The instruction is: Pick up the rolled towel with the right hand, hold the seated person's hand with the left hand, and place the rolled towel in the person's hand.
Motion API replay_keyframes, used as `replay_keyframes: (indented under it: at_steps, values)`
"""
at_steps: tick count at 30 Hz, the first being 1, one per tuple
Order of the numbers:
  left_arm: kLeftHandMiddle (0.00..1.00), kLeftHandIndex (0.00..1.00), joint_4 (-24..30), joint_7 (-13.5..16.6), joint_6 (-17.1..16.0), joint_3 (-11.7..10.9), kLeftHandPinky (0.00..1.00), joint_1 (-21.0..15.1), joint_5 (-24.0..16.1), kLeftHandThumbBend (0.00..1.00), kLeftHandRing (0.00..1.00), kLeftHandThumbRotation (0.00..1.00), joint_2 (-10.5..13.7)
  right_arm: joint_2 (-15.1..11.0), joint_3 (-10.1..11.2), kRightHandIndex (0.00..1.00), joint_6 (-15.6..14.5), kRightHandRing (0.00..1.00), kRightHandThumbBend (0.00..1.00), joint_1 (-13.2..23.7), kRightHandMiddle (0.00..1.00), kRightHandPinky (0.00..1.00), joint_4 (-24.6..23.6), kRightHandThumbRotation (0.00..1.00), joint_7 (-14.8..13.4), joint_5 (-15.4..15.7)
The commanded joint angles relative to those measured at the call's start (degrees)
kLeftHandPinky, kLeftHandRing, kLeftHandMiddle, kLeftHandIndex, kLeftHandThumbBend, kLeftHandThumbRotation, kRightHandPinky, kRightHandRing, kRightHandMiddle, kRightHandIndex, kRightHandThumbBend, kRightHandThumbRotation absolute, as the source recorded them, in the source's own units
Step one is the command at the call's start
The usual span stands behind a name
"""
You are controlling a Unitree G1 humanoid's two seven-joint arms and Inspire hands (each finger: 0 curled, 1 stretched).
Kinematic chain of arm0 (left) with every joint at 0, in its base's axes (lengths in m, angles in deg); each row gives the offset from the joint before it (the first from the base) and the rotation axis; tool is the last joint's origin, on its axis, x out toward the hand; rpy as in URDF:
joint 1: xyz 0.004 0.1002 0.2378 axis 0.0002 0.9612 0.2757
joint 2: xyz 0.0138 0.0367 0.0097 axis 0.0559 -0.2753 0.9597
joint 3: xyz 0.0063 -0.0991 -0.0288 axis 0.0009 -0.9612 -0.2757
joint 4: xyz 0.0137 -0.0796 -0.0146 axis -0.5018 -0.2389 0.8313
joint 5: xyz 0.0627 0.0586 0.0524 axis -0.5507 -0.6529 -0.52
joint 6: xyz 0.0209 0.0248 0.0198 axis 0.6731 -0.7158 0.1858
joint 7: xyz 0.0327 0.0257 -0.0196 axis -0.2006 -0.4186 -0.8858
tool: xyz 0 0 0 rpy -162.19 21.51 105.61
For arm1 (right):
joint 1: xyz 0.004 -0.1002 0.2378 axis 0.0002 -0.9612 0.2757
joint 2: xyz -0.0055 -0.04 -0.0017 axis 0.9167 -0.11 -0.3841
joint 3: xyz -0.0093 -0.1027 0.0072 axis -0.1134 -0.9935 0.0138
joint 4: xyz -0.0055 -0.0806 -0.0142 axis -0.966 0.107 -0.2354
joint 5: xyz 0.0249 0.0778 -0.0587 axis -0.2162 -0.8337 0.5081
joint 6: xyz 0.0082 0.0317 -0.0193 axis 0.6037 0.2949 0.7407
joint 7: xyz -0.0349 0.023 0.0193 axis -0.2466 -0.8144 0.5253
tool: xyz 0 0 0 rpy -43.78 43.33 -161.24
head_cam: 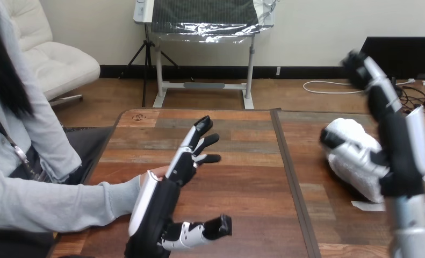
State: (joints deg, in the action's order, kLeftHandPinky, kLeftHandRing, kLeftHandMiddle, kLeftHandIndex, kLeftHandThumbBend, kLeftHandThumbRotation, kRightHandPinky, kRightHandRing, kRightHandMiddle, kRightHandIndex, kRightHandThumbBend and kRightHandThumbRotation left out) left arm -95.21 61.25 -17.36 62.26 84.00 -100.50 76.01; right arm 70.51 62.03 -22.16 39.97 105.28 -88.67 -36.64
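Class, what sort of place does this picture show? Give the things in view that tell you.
Probably a tabletop station for practising robot-to-person handovers: a wooden table, a rolled towel lying on it beside the robot's open right hand, and a seated person's hand by the robot's open left hand.

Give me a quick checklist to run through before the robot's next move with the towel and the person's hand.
1. Right hand closed on the rolled towel: not ok. Its fingers point straight up, and only the thumb crosses the towel's front.
2. Towel lifted off the table: not ok.
3. Left hand holding the person's hand: not ok. Its fingers are straight, not curled round it.
4. Person's hand turned palm up to receive the towel: cannot tell. It is mostly hidden behind the left hand.
5. Table between towel and person's hand free of things: ok.
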Motion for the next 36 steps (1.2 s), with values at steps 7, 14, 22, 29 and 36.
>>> replay_keyframes:
  at_steps: [7, 14, 22, 29, 36]
  values:
    - [0.84, 0.89, 1.9, 1.1, 1.9, -0.6, 0.7, -1.5, 1.4, 1.0, 0.79, 0.7, -1.5, -3.3, 2.3, 0.89, -4.2, 0.88, 1.0, 6.5, 0.87, 0.9, -0.6, 0.57, 0.4, -2.2]
    - [0.81, 0.86, 2.1, 1.3, 2.2, -0.5, 0.68, -1.6, 1.4, 1.0, 0.76, 0.69, -1.7, -4.7, 3.0, 0.88, -9.1, 0.88, 1.0, 8.1, 0.87, 0.91, -1.4, 0.59, 0.9, -3.6]
    - [0.79, 0.83, 1.6, 1.8, 1.5, -0.9, 0.67, -2.1, 0.6, 1.0, 0.75, 0.71, -1.8, -6.2, 3.6, 0.88, -13.7, 0.89, 1.0, 10.7, 0.87, 0.92, -0.3, 0.6, 1.4, -4.4]
    - [0.78, 0.82, 1.8, 2.4, 1.8, -0.9, 0.66, -2.0, 0.0, 1.0, 0.74, 0.72, -1.7, -8.6, 3.4, 0.9, -17.2, 0.9, 1.0, 13.3, 0.87, 0.93, 2.6, 0.65, -0.6, -1.1]
    - [0.78, 0.82, 1.7, 2.0, 1.8, -0.3, 0.66, -2.0, 0.9, 1.0, 0.75, 0.73, -1.6, -10.8, 2.6, 0.9, -21.4, 0.89, 1.0, 16.5, 0.87, 0.91, 7.2, 0.67, -3.0, 2.5]
